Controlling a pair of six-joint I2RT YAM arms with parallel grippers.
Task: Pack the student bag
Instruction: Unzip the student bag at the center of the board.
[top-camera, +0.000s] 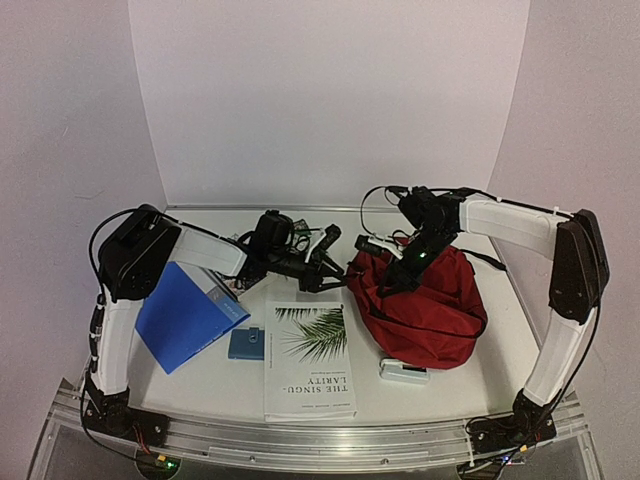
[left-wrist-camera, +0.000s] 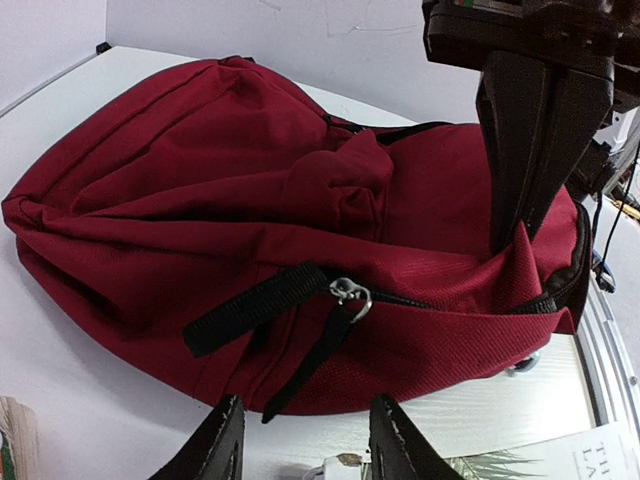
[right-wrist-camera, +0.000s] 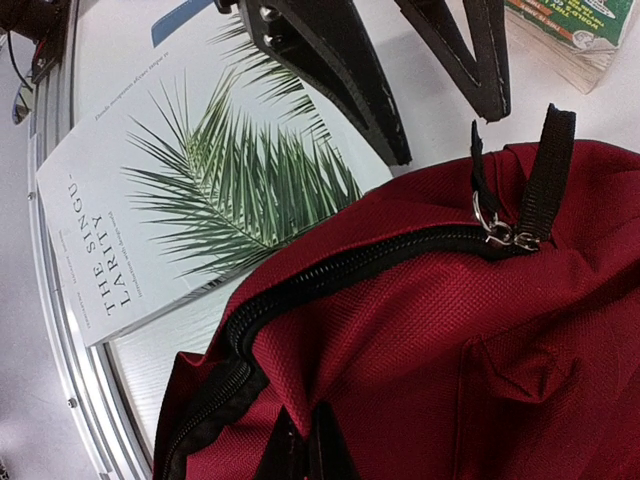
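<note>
Dark red fabric of the student bag (top-camera: 430, 305) lies slumped on the white table (top-camera: 220, 385). The right gripper (top-camera: 402, 278), fingers pressed together, pinches a fold of the bag beside its black zipper (right-wrist-camera: 330, 265). The left gripper (left-wrist-camera: 305, 440) hovers just left of the bag, fingers spread and empty, facing the zipper pull (left-wrist-camera: 350, 293). A palm-leaf book (top-camera: 310, 360) lies just left of the bag, and a blue folder (top-camera: 185, 315) lies farther left.

On the desk (top-camera: 200, 390), the student bag (top-camera: 430, 305) lies right. Left of it lies a book (top-camera: 310, 365), then a small case (top-camera: 246, 344), perhaps a wallet, then a folder (top-camera: 185, 315).
</note>
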